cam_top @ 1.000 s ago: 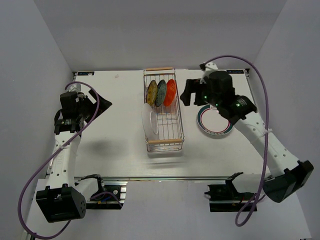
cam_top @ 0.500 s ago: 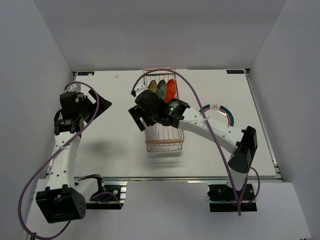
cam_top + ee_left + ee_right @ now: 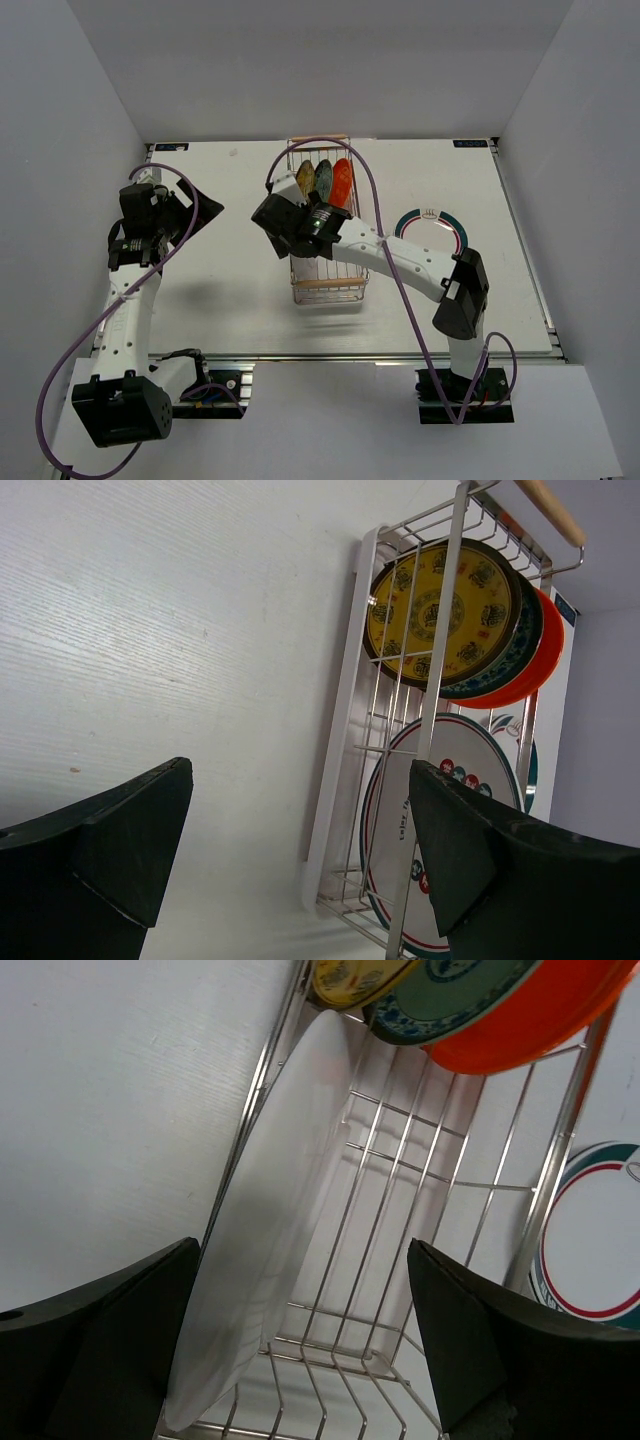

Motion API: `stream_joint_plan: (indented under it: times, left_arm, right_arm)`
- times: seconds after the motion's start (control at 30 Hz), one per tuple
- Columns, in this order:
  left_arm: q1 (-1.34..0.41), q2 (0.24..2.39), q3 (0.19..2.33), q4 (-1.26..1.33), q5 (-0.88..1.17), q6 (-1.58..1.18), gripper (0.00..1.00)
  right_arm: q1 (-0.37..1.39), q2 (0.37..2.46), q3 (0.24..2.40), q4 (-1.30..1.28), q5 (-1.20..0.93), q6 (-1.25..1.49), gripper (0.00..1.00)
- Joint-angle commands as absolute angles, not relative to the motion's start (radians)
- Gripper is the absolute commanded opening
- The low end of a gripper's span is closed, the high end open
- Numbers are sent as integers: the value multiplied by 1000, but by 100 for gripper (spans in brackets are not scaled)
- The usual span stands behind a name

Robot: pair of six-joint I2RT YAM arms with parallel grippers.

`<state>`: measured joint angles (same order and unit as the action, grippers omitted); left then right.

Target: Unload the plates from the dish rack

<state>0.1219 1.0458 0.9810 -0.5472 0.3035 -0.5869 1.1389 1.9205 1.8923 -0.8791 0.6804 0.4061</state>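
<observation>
1. White plate [image 3: 265, 1230] with a printed face: stands on edge inside the dish rack [image 3: 328, 284], leaning against the rack's left long side. This looks like the next item to come out.
2. Small plates, three: yellow plate [image 3: 350, 975], grey-blue plate [image 3: 450, 995] and orange plate [image 3: 530, 1030]. They stand packed face to face at the far end of the rack, close behind the white one.
3. Teal-rimmed plate [image 3: 432, 232]: lies flat on the tabletop [image 3: 230, 270], just to the right of the rack and outside it.
4. Right hand [image 3: 302, 1250]: reaches across the rack from the right and hovers over the white plate. Its jaws are spread wide with nothing between them.
5. Left hand [image 3: 300, 768]: hangs over bare tabletop well to the left of the rack. Its jaws are spread wide and hold nothing.
6. Step in hand, as I judge it: lining up the right hand to grip the white plate by its upper rim.
7. Handling notes:
   - Turn the jaws so the thin rim runs between them, one finger on each face.
   - Come down only onto the part that stands above the side wires, so no finger catches the rack.
   - Close firmly, since the glazed surface looks slippery.
   - Lift straight up until the lower edge clears the wires before swinging aside.
   - Keep away from the three small plates, as a nudge could topple them.
</observation>
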Motion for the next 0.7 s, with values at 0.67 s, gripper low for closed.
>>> stream_joint_plan:
  times: [0.67]
  left_arm:
    - [118,1002,996,-549,304,-583,98]
  right_arm:
    - [1118,1970,1999,-994,833,603,68]
